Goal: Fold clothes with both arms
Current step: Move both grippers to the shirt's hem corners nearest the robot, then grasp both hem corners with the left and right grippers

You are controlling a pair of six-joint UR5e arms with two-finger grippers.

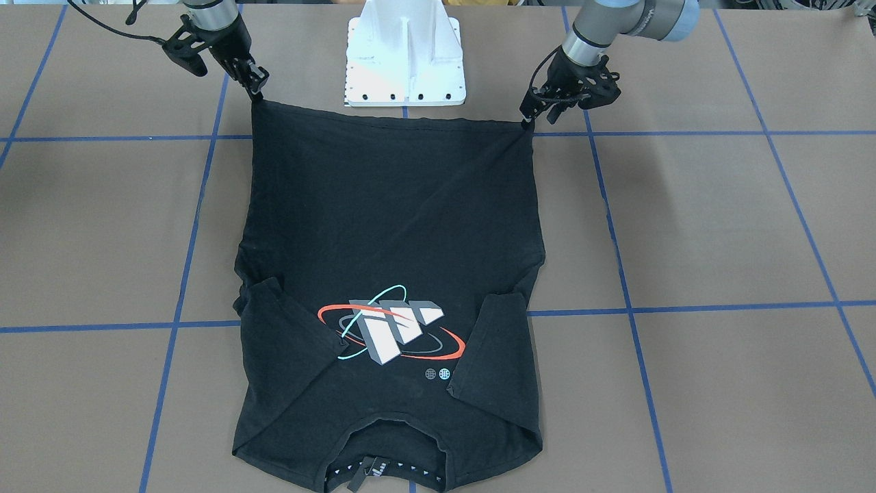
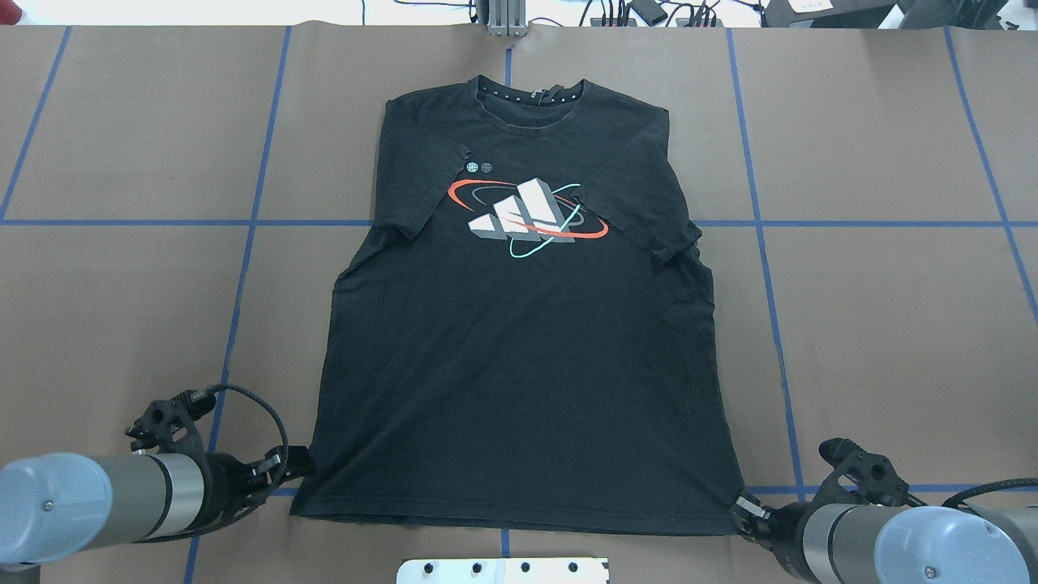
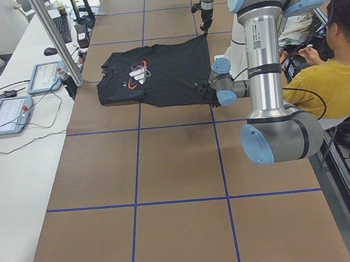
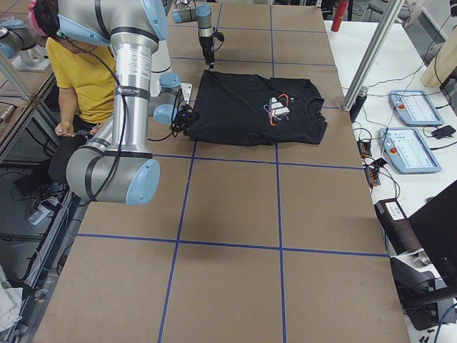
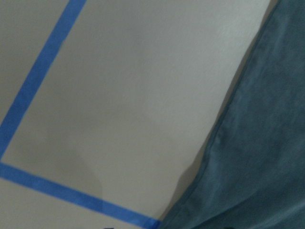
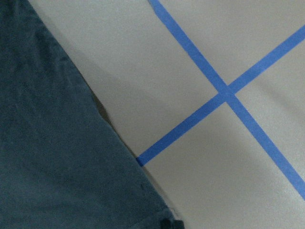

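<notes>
The black T-shirt (image 2: 519, 357) lies flat on the table with its logo (image 2: 527, 215) facing up, both sleeves folded inward and the collar at the far side. Its hem is nearest the robot. My left gripper (image 2: 298, 469) is closing at the hem's left corner, seen at the view's right in the front view (image 1: 528, 124). My right gripper (image 2: 739, 511) is shut on the hem's right corner, also in the front view (image 1: 258, 94). The hem runs between them. Both wrist views show only shirt edge (image 5: 257, 143) (image 6: 47, 143) and table.
The white base mount (image 1: 405, 61) stands just behind the hem. Blue tape lines (image 2: 243, 243) grid the brown table. An operator in yellow (image 3: 341, 78) sits behind the robot. Control tablets (image 3: 13, 112) lie on the side bench beyond the shirt's collar.
</notes>
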